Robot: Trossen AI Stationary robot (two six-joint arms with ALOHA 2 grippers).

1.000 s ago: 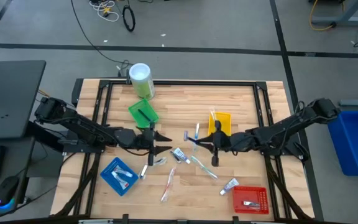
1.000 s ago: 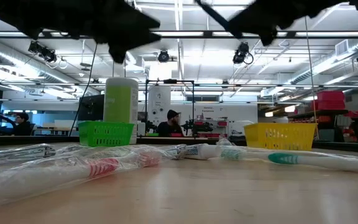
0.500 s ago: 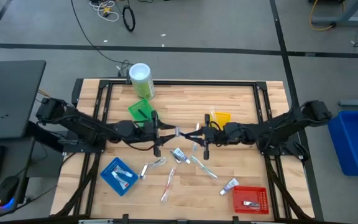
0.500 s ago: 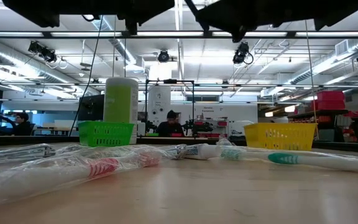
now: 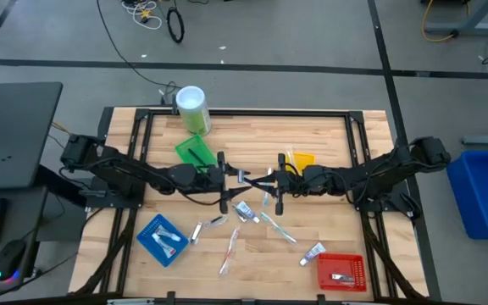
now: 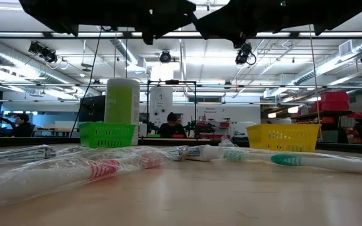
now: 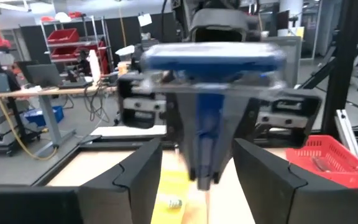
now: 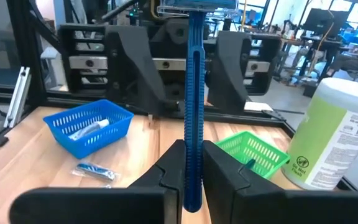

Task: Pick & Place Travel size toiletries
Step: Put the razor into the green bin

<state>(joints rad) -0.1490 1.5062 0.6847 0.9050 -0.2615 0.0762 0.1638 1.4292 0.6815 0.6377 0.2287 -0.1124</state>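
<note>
A blue razor (image 8: 193, 112) with a long handle and a broad head (image 8: 194, 7) is held above the table's middle, in my right gripper (image 8: 193, 186), which is shut on it. My left gripper (image 7: 201, 180) faces it from the table's left, open, with a finger on either side of the razor (image 7: 207, 112). In the high view the two grippers (image 5: 234, 178) (image 5: 267, 180) meet tip to tip. Other toiletries lie on the wood: tubes (image 5: 244, 210) (image 5: 313, 252) and wrapped toothbrushes (image 5: 275, 226) (image 5: 230, 250). My right gripper pinches the razor's handle near its free end (image 8: 193, 193) between its two fingers. It comes level from the table's right, with the handle lying along the fingers. The razor is lifted clear, its head pointing toward the left gripper. Whether my left gripper touches the razor, I cannot tell.
Four small trays stand around the middle: green (image 5: 195, 152), yellow (image 5: 301, 165), blue (image 5: 161, 239) with tubes in it, red (image 5: 341, 272) with one item. A green canister with a white lid (image 5: 191, 108) stands at the far edge. The low view shows wrapped toothbrushes (image 6: 99, 168) (image 6: 294, 160).
Both grippers, already well above the table, have closed in on each other over its middle, the left moving toward the right edge and the right toward the left edge. The right one carries the razor with it.
</note>
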